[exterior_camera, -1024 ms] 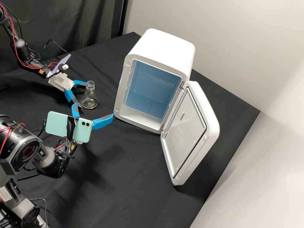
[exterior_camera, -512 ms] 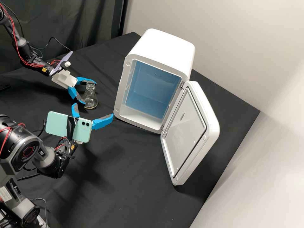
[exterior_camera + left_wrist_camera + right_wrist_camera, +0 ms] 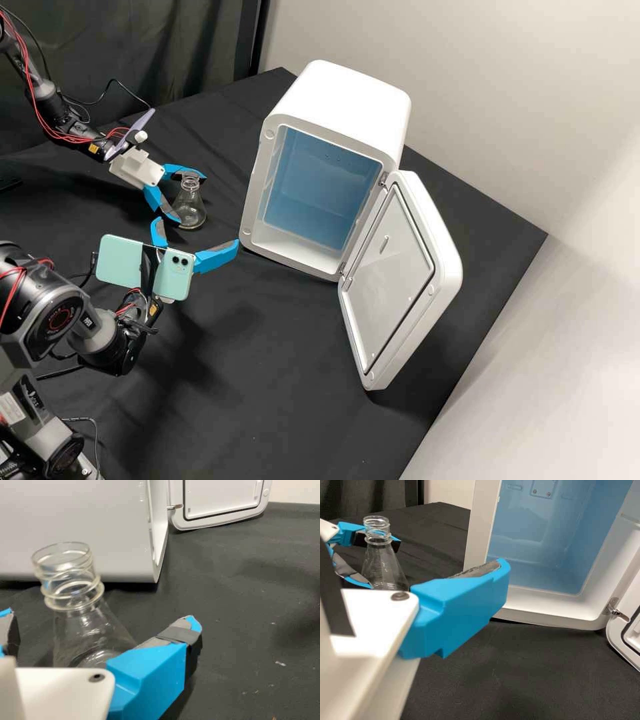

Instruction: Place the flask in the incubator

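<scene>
Task is judged early-stage: the flask (image 3: pixel 189 208), clear glass and uncapped, is stood upright on the counter (image 3: pixel 267 373), outside the incubator (image 3: pixel 337 107), near its front corner on the side away from the hinge. The door (image 3: pixel 400 287) is swung wide open and the blue chamber (image 3: pixel 320 187) is exposed, so opening is taken as done. The left claw (image 3: pixel 187 197) is set low around the flask, with its fingers (image 3: pixel 180 168) spread, one at each side of the body. No closed grip is seen, and the flask base appears rested on the counter. The right claw (image 3: pixel 195 235) is held wide open with nothing in it, nearer the camera, just beside the incubator's front corner. Left to do, as judged: grip, lift, carry into the chamber, release. The counter is covered in black cloth, lightly creased. A white wall (image 3: pixel 500 80) is seen behind the incubator, and a dark curtain (image 3: pixel 133 47) behind the arms.
</scene>
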You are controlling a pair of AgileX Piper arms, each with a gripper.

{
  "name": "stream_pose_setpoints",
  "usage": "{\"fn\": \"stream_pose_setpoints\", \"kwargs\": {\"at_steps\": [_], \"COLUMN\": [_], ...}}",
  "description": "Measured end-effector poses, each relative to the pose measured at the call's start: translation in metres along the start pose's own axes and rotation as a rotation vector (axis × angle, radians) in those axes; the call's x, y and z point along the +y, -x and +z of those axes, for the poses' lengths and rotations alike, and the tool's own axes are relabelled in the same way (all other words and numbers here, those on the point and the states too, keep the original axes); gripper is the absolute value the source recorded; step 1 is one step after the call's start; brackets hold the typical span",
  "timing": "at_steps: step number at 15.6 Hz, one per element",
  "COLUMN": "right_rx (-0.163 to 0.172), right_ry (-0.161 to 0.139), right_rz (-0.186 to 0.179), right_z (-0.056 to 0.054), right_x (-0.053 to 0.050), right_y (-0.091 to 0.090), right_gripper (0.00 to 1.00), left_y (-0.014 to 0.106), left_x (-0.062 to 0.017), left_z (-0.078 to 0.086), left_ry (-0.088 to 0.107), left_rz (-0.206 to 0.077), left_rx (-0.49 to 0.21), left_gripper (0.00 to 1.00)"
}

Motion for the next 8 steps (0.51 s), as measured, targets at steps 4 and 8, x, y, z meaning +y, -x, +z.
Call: {"fn": "stream_pose_setpoints", "kwargs": {"at_steps": [4,8], "right_rx": [0.000,-0.005], "right_ry": [0.000,-0.002], "right_rz": [0.000,-0.007], "right_z": [0.0000,0.0012], "right_x": [0.0000,-0.0014], "right_y": [0.0000,-0.0005], "right_gripper": [1.00,1.00], "left_y": [-0.0040,-0.0040], "left_x": [0.0004,0.0008], "left_z": [0.0081,0.0072], "left_ry": [-0.004,0.004], "left_rz": [0.000,0.005], "left_rx": [-0.021,-0.011], "left_gripper": [1.00,0.00]}}
